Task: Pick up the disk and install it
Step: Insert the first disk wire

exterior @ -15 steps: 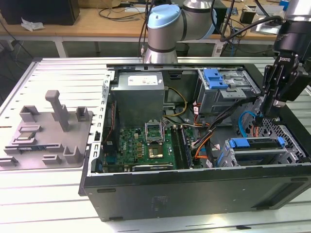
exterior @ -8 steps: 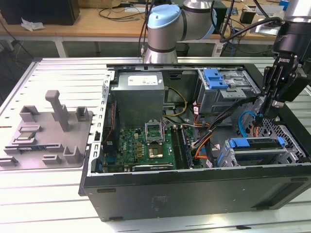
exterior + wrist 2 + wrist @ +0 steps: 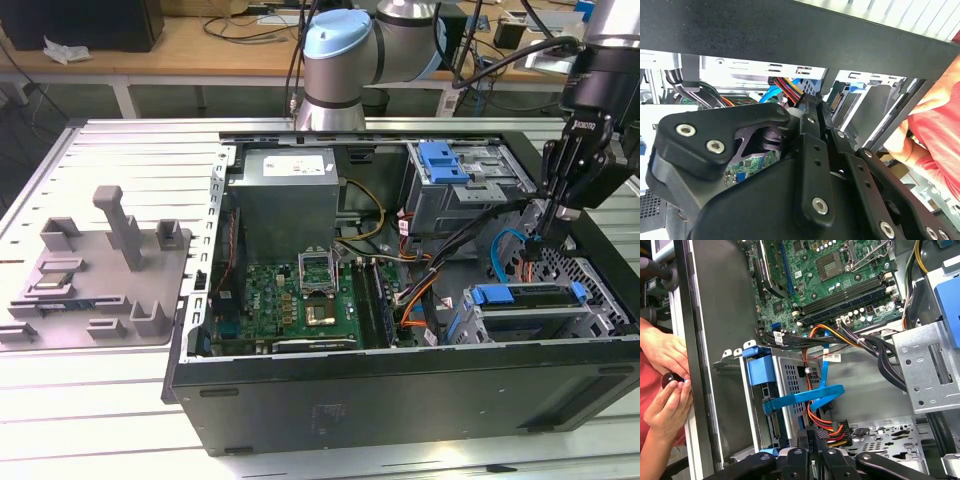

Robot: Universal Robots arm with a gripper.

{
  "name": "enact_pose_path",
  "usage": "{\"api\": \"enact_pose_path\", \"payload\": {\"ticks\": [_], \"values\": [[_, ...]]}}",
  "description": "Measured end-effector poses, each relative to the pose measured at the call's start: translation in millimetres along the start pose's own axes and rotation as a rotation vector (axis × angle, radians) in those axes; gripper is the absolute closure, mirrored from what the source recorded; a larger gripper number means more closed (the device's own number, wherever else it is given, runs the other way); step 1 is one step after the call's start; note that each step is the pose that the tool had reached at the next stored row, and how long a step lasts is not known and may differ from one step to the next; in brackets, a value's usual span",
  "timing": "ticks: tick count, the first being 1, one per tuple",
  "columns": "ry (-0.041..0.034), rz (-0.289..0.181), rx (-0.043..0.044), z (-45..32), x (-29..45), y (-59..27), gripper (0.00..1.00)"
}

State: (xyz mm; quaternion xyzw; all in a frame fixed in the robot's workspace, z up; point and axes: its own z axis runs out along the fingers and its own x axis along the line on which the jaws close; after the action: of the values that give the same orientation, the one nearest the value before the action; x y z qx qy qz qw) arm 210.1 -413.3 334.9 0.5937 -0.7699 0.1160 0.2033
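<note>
My gripper is nearly closed where it hangs at twelve o'clock from the disk, apparently seated at the case's four o'clock corner in the exterior view, so I judge any careless pull could snag the blue data cable.

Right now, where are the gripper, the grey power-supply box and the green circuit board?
gripper point(image 3: 543, 228): exterior view, its lower tip.
grey power-supply box point(image 3: 285, 205): exterior view, its front face.
green circuit board point(image 3: 265, 290): exterior view, its left half.
</note>
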Motion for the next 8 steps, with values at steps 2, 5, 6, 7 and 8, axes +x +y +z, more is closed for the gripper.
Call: {"api": "enact_pose_path", "payload": {"ticks": [2, 5, 6, 7, 8], "values": [[0.0, -0.001, 0.0002, 0.2, -0.1, 0.0, 0.83], [-0.0003, -0.001, 0.0001, 0.6, -0.7, 1.1, 0.83], [-0.0001, -0.001, 0.0004, 0.1, -1.4, 2.1, 0.83], [-0.0001, -0.001, 0.0004, -0.1, -2.0, 2.6, 0.83], [-0.0001, -0.001, 0.0005, -0.5, -2.9, 3.3, 0.83]]}}
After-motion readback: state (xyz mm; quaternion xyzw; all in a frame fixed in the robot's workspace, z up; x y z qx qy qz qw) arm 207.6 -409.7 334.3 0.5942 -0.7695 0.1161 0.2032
